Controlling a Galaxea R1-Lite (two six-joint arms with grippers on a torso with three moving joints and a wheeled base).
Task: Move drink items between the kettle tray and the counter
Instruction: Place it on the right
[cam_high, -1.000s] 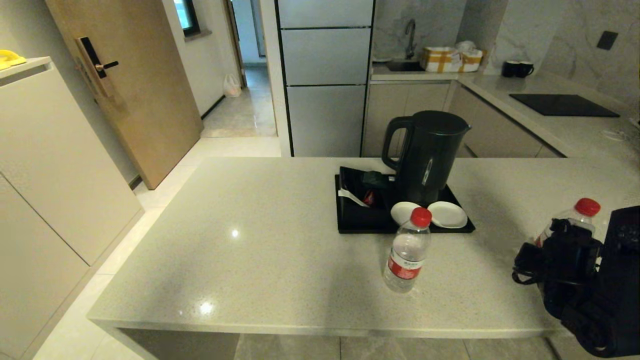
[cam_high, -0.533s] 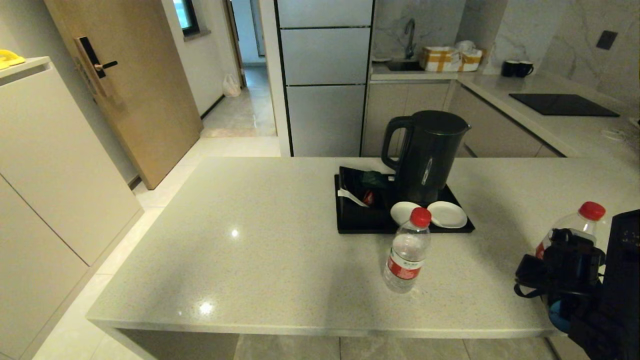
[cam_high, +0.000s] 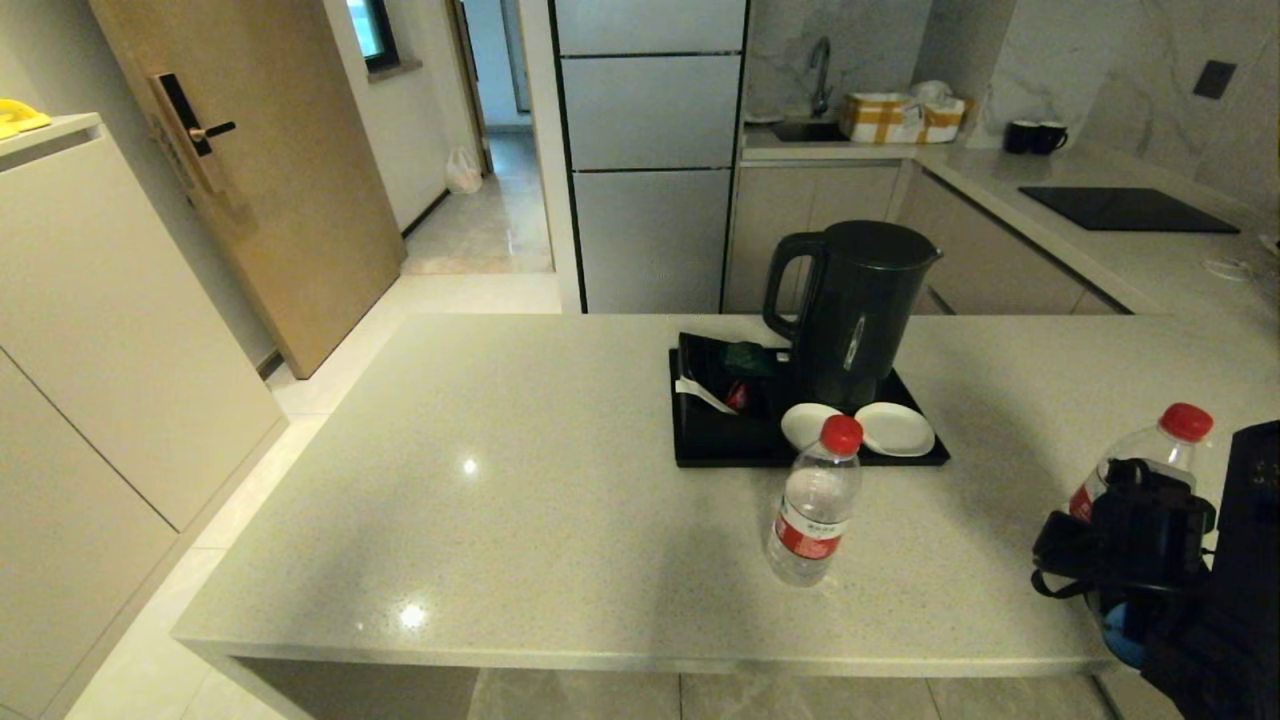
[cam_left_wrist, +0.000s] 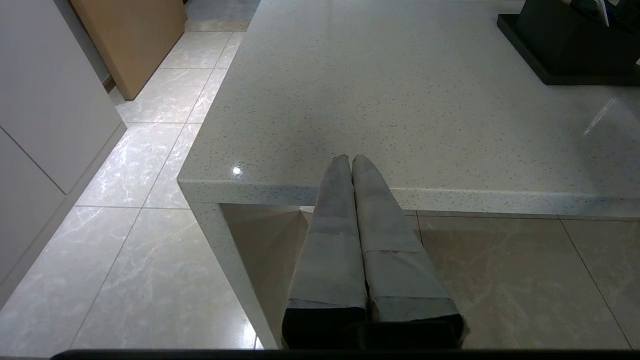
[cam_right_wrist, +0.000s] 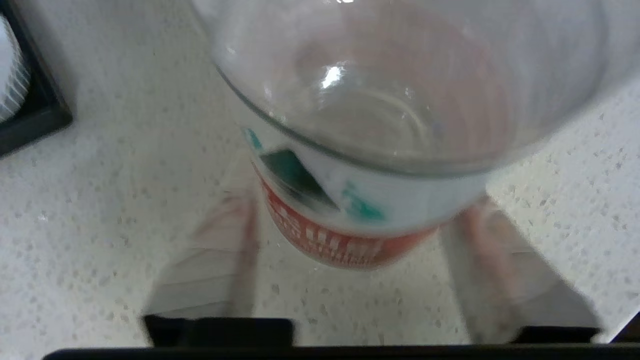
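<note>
We see our right gripper (cam_right_wrist: 350, 235) low over the light grey speckled stone counter (cam_high: 560, 520), fingers spread clear either side of a small clear red-capped plastic water bottle (cam_right_wrist: 380, 125) standing there; left gripper (cam_left_wrist: 352, 165) closed.

red-capped clear bottles (cam_high: 812, 505), black kettle tray (cam_high: 720, 445), speckled grey counter (cam_high: 550, 500)
</note>
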